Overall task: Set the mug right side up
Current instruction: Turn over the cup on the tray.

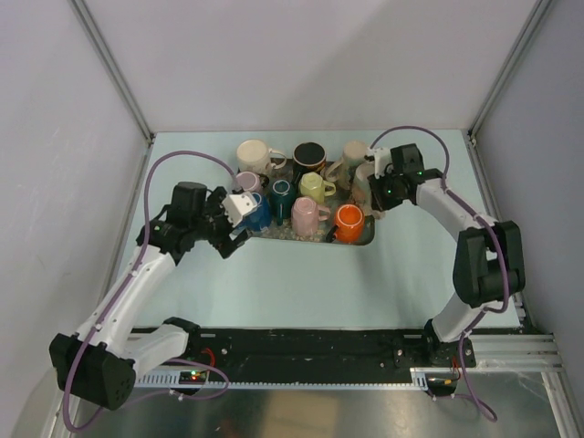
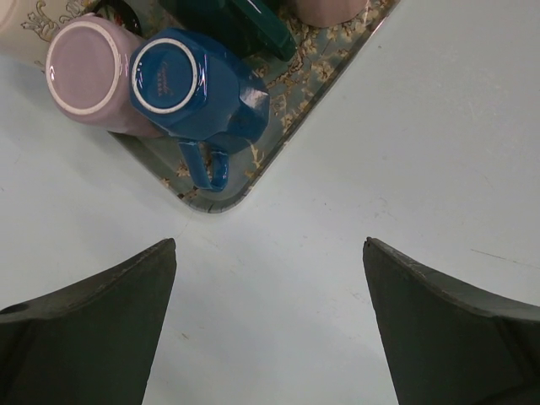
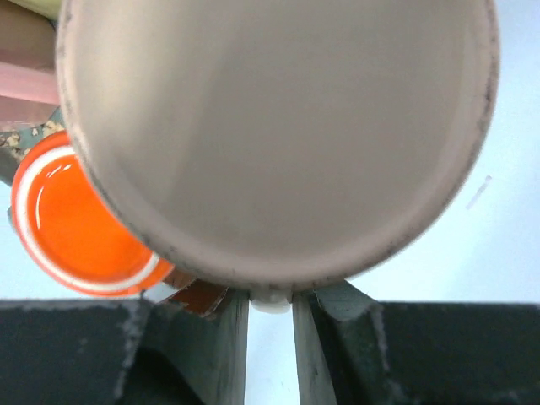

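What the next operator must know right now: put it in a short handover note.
Left gripper: open and empty, over the table just off a corner of the tray. It is near the blue mug and the lilac mug, both base-up.
Right gripper: jaws pinched on a pale piece at the edge of the beige mug, probably its handle. What looks like the mug's base faces the wrist camera.
Done: the beige mug appears gripped, but is not turned over yet.
Left to do: lift it, turn it over and set it down on its base.
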